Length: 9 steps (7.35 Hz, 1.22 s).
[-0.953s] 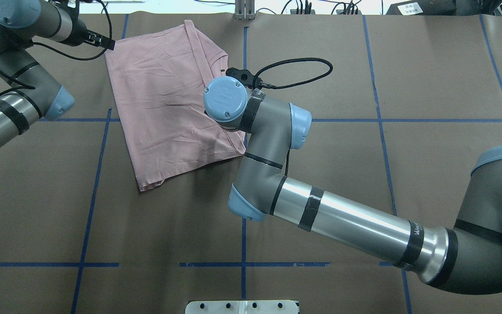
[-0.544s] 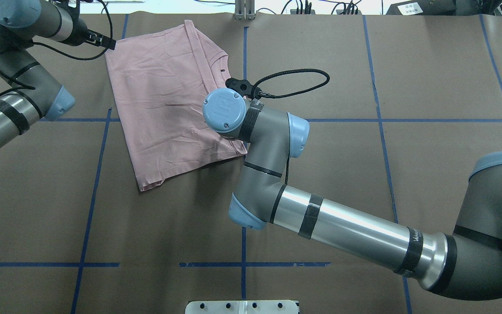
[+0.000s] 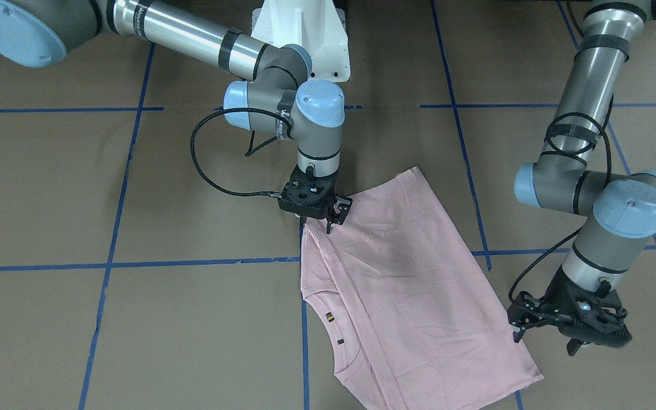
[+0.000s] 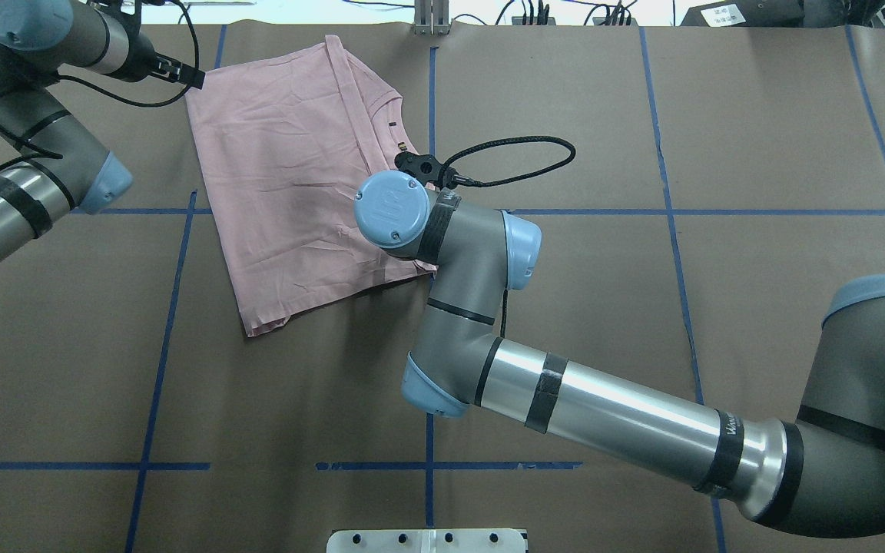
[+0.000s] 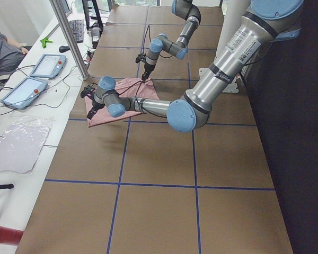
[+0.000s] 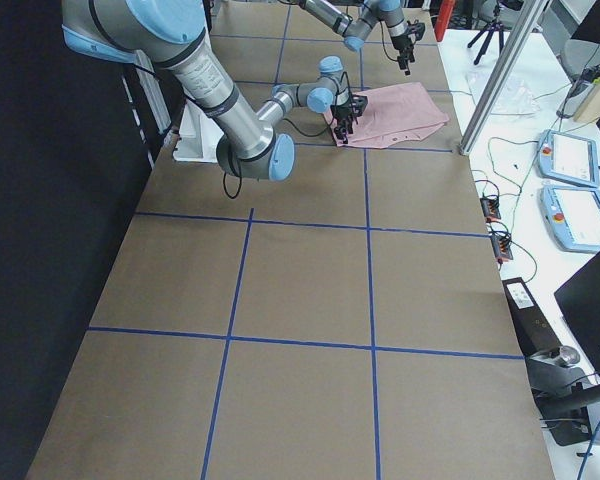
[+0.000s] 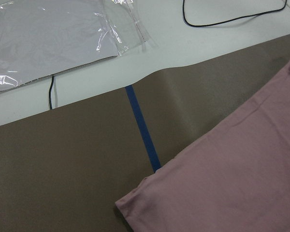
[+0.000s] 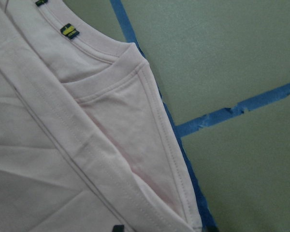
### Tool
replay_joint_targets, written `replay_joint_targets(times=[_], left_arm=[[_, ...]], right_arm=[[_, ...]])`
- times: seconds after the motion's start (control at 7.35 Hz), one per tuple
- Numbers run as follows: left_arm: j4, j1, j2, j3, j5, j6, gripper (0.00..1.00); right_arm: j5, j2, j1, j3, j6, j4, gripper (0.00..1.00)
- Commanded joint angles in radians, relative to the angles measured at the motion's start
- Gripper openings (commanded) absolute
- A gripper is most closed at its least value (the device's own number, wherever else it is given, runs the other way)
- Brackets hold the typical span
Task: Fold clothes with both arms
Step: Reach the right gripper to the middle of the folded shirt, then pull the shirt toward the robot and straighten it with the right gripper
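You see the right gripper (image 3: 328,222) poised at the edge of the folded shirt (image 3: 413,285), and you cannot tell its grip. The left gripper (image 3: 543,343) hangs released just beside a corner.

Right arm (image 4: 604,399) lettering — blurred, nothing legible

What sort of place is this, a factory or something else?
Most likely a robotics research lab: the left arm and right arm reach toward a pink T-shirt on a table gridded with blue tape, beside a bench holding control tablets.
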Motion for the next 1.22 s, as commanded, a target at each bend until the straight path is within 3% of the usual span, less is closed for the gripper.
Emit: replay_joint_targets(times=[0.0,0.27,0.82,1.09], left_arm=[[-0.001,0.002,0.016,-0.015,0.000,0.000,1.00],[0.000,0.002,0.020,-0.022,0.000,0.000,1.00],[-0.001,0.002,0.021,-0.029,0.000,-0.002,1.00],[0.000,0.003,0.021,-0.044,0.000,-0.005,1.00]], right_arm=[[0.001,-0.001,-0.003,0.000,0.013,-0.001,0.36],[0.000,-0.009,-0.012,0.000,0.044,-0.003,0.01],[0.000,-0.012,-0.012,0.017,0.050,-0.006,0.00],[0.003,-0.085,-0.009,0.134,0.047,-0.009,0.00]])
